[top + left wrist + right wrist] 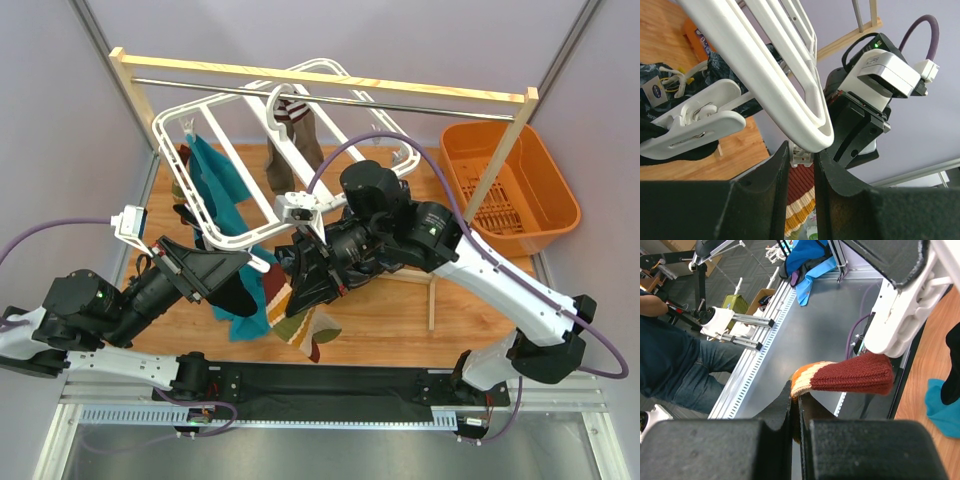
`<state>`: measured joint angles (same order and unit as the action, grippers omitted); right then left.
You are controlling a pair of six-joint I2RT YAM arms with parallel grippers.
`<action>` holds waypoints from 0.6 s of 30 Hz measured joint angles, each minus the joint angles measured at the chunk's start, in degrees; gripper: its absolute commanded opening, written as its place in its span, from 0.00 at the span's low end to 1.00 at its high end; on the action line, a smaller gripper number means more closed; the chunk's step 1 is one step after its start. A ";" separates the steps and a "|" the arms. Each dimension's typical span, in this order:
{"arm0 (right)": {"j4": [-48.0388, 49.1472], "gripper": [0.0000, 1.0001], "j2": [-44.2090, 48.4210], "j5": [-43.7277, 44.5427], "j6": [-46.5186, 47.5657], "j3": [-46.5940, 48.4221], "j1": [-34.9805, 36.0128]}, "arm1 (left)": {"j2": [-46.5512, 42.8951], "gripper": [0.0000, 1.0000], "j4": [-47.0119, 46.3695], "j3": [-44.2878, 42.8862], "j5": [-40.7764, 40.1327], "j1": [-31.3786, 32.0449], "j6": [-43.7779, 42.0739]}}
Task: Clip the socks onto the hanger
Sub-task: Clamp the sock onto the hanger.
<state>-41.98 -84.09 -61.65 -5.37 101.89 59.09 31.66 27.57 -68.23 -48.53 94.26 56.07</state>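
Two hands work below the hanger point(780, 95). I see my left hand point(801, 151) squeezing a white clip point(802, 159); my right hand point(795, 392) is clamped on the striped sock point(855, 375), its red end touching that clip.

My worktop point(400, 310) is bare pale wood. An orange basket point(530, 190) sits on it at the far right corner, and the wooden rack point(330, 78) stands on it with one leg planted near the middle. A teal sock point(247, 318) hangs from the hanger (only partly in view).
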 measured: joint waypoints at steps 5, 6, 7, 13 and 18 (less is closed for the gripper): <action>0.74 0.00 0.87 -0.20 -0.37 -0.22 0.13 | 0.00 0.00 -0.02 0.00 0.02 0.00 0.02; 0.76 0.00 0.94 -0.28 -0.39 -0.22 0.15 | 0.00 0.00 0.00 0.00 0.02 0.00 0.00; 0.83 0.00 0.94 -0.39 -0.39 -0.22 0.13 | 0.00 0.00 -0.02 0.00 0.02 0.00 0.00; 1.29 0.00 0.83 -0.42 -0.50 -0.22 0.13 | 0.00 0.00 -0.26 0.00 0.26 0.00 0.00; 2.32 0.00 0.76 -0.42 -0.83 -0.20 0.13 | 0.00 0.00 -0.44 0.04 0.55 0.00 0.00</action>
<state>-39.66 -83.33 -62.06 -6.20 101.69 59.22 31.66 27.14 -68.18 -47.99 94.26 56.07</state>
